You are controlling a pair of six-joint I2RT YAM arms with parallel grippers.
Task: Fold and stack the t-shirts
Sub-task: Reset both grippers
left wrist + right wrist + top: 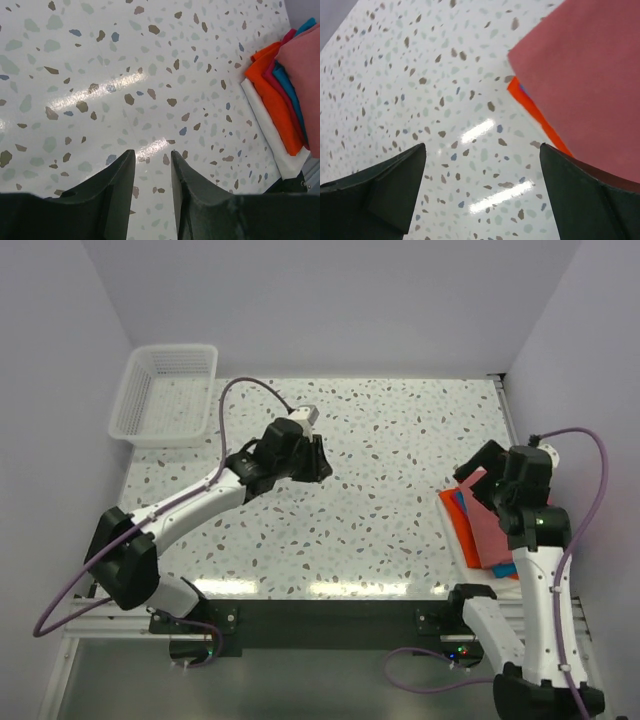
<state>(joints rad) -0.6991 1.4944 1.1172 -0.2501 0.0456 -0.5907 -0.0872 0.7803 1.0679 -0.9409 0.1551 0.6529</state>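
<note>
A white mesh basket sat on the speckled table, at its far corner, well apart from the left claw, beyond and leftward.

Half-hidden under the right arm
It covers much of the salmon-red shirt right of the right gripper. Beneath, the orange shirt shows one strip and the teal shirt a sliver, edge-cut right of the left gripper.

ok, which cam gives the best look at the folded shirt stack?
Left wrist: the shirt stack is seen edge-on, with orange, red, teal and salmon layers all distinct. Top external has the right arm covering much of it. Right wrist shows mostly the salmon top plus an orange edge.
</note>
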